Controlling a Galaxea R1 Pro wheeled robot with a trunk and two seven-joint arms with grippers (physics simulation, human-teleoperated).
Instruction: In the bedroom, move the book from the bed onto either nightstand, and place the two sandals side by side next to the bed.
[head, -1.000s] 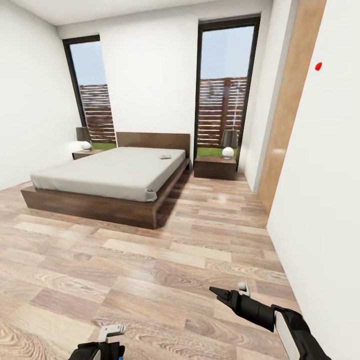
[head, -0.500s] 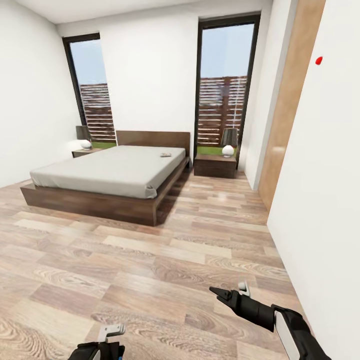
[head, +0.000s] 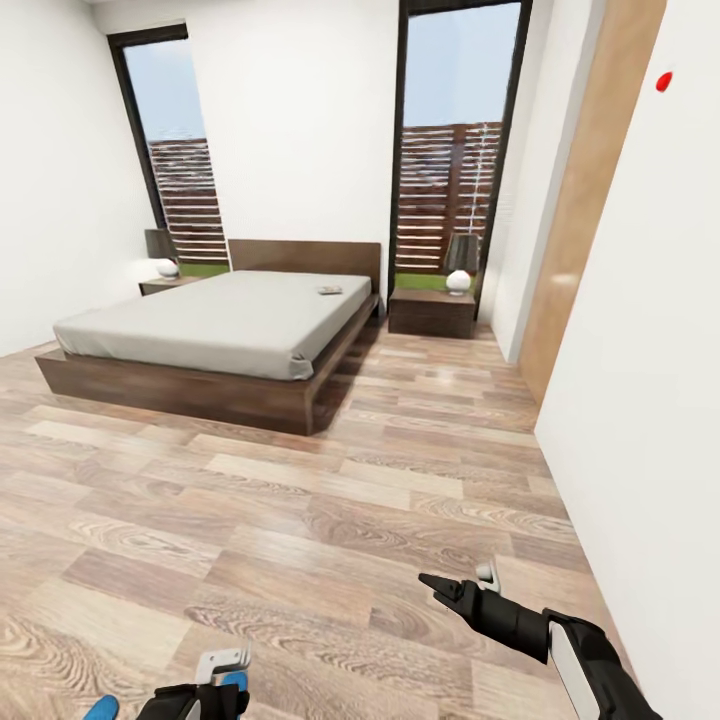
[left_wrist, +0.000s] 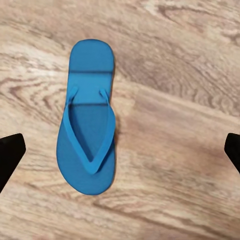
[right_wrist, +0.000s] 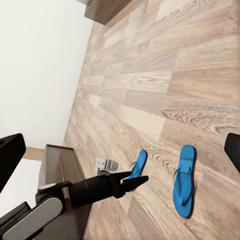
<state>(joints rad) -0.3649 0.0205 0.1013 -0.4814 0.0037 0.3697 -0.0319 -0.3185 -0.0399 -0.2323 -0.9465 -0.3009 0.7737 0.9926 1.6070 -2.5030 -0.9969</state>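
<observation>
A: How should the robot take the first sandal (left_wrist: 89, 122)?

B: In the left wrist view it lies flat on the plank floor (left_wrist: 175, 150), between the two dark fingertips but nearer one of them. The left gripper (left_wrist: 120, 150) would do well to shift sideways until the sole sits midway between the jaws, then come straight down and pinch across the narrow width, probably near the strap.

A: And the jaws?

B: Spread wide, holding nothing. The right gripper's (head: 462, 582) jaws look parted and empty too.

A: The arms' poses?

B: The left arm hangs low, gripper pointing down at the floor. The right arm reaches forward at a slant; its wrist camera looks back at the left arm (right_wrist: 95, 190), whose fingers lie over the first sandal, with the second sandal (right_wrist: 184, 180) just beside it, outside the jaws.

A: The rest of the task?

B: Well ahead: the bed (head: 215, 335), something small and pale on the mattress, likely the book (head: 329, 290), and a nightstand (head: 431, 311) beyond.
</observation>
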